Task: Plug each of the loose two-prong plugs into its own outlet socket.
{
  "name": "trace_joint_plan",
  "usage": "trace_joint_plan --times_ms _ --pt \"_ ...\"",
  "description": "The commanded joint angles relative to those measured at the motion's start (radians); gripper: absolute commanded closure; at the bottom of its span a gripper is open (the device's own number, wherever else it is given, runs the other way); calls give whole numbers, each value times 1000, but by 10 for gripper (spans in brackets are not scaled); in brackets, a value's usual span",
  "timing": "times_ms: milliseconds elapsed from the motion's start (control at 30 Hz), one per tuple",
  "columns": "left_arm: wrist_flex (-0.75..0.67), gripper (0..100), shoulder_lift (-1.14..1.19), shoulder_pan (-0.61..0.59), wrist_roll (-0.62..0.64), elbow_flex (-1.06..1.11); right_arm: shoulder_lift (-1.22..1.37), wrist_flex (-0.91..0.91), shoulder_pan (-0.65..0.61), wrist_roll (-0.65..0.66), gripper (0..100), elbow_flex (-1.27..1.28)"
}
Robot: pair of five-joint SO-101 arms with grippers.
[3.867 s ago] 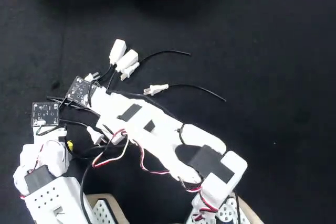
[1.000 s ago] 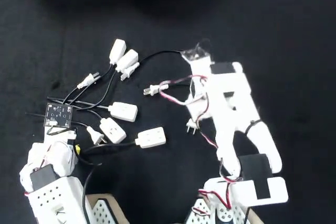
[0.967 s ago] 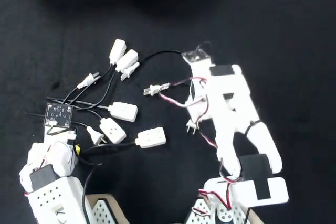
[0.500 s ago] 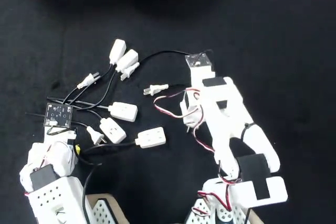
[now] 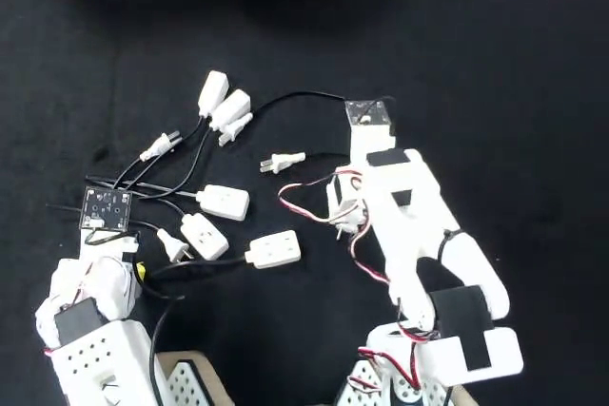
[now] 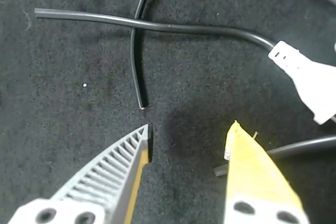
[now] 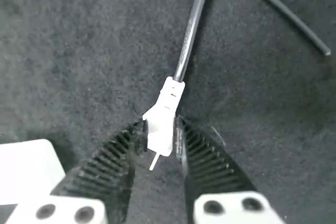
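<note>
My right gripper (image 7: pixel 160 135) is shut on a small white two-prong plug (image 7: pixel 164 121), whose black cable (image 7: pixel 191 40) runs away from the fingertips. In the high view the right arm (image 5: pixel 409 225) reaches up the table's middle. Loose plugs (image 5: pixel 283 161) (image 5: pixel 160 146) (image 5: pixel 173 246) and white outlet sockets (image 5: pixel 224 202) (image 5: pixel 203 235) (image 5: pixel 274 249) lie to its left. Another small plug (image 5: pixel 344 221) shows beside that arm; I cannot tell whether it is the held one. My left gripper (image 6: pixel 189 137) is open over bare cloth, just short of a cut cable end (image 6: pixel 142 106).
Two more sockets (image 5: pixel 213 90) (image 5: pixel 231 106) lie at the back left with a plug (image 5: pixel 233 128) beside them. Black cables (image 5: pixel 143 187) cross near the left arm (image 5: pixel 90 287). A white connector (image 6: pixel 307 85) lies beside the left gripper. Black cloth (image 5: pixel 514 92) covers the table.
The right arm has swung right across the table over the last few seconds; about four seconds ago it lay across the sockets at the left. The left arm is still.
</note>
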Motion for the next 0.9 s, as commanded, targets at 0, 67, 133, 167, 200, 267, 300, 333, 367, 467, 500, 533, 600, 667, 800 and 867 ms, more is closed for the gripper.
trace_joint_plan --times_ms 0,67,133,167,200,267,300,333,367,467,500,533,600,667,800,867 --pt "-12 766 -8 13 -9 -4 58 -9 -78 -20 927 -21" --pt "-12 766 -8 13 -9 -4 105 -3 -81 -21 926 -50" --pt "-12 766 -8 13 -9 -4 151 8 -83 -21 924 -84" --pt "-12 766 -8 13 -9 -4 173 28 -89 -21 923 -107" --pt "-12 766 -8 13 -9 -4 193 48 -95 -21 923 -131" --pt "-14 766 -8 13 -9 -4 228 77 -112 -21 923 -173" --pt "-14 766 -8 13 -9 -4 243 87 -115 -21 923 -188" --pt "-14 766 -8 13 -9 -4 260 98 -115 -21 923 -203" --pt "-14 766 -8 13 -9 -4 274 107 -115 -21 919 -214" --pt "-14 766 -8 13 -9 -4 308 138 -117 -28 858 -249" --pt "-15 766 -8 13 -9 -4 317 146 -120 -37 840 -259" --pt "-15 766 -8 13 -9 -4 326 147 -121 -37 831 -262" --pt "-15 766 -8 13 -9 -4 331 147 -121 -37 836 -265" --pt "-15 766 -8 13 -9 -4 332 147 -121 -37 868 -266" --pt "-15 766 -8 13 -9 -4 331 169 -115 -34 950 -285" --pt "-15 766 -8 13 -9 -4 331 224 -114 -21 956 -332"
